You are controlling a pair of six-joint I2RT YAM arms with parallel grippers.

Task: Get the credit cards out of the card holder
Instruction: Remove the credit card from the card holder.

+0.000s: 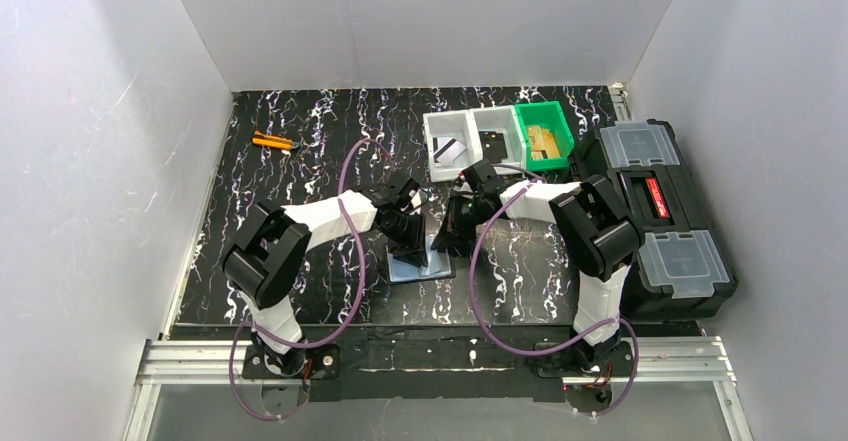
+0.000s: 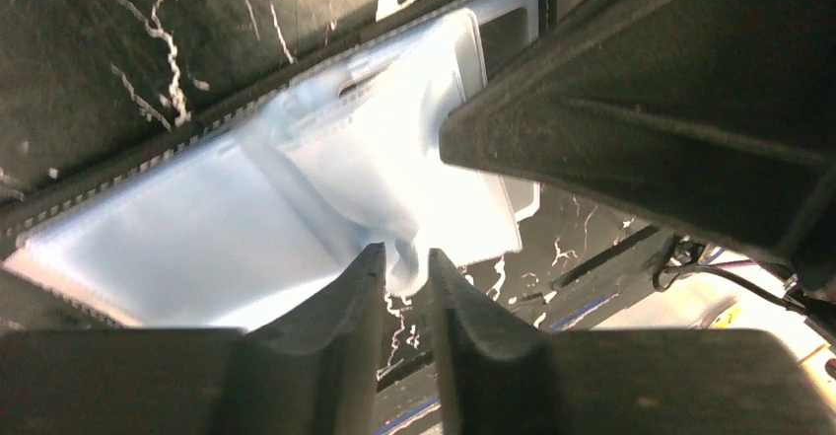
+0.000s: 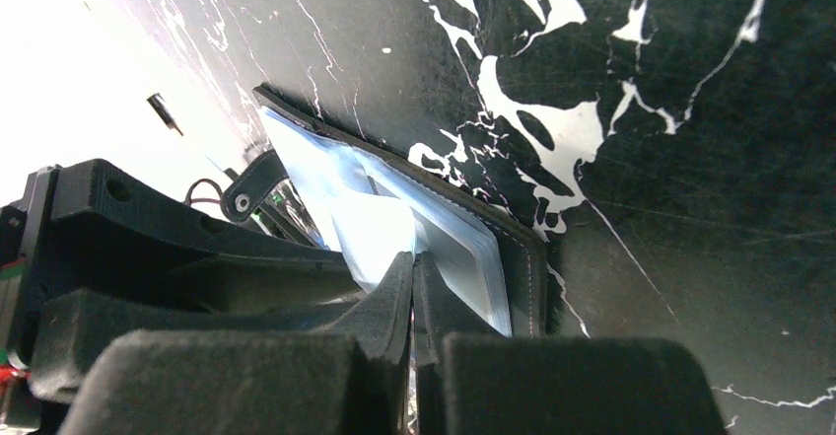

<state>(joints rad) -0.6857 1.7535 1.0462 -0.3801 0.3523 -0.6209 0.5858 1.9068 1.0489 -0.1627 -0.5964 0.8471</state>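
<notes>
The card holder [image 1: 428, 267] lies open on the table centre, glossy blue-grey inside up. In the left wrist view its clear sleeves [image 2: 197, 238] fill the frame. My left gripper [image 1: 412, 245] is slightly open, with a pale sleeve flap [image 2: 406, 262] between its tips. My right gripper [image 1: 447, 235] is shut, its tips [image 3: 413, 262] between a raised sleeve and the sleeve stack by the holder's black stitched edge [image 3: 522, 257]. I cannot tell if anything thin is between them. One silvery credit card [image 1: 450, 150] with a dark stripe lies in the white bin [image 1: 470, 121].
A green bin [image 1: 560, 131] with tan blocks [image 1: 541, 141] stands beside the white bin at the back. A large black toolbox [image 1: 660, 211] with clear lids fills the right side. A small orange tool [image 1: 272, 142] lies at the back left.
</notes>
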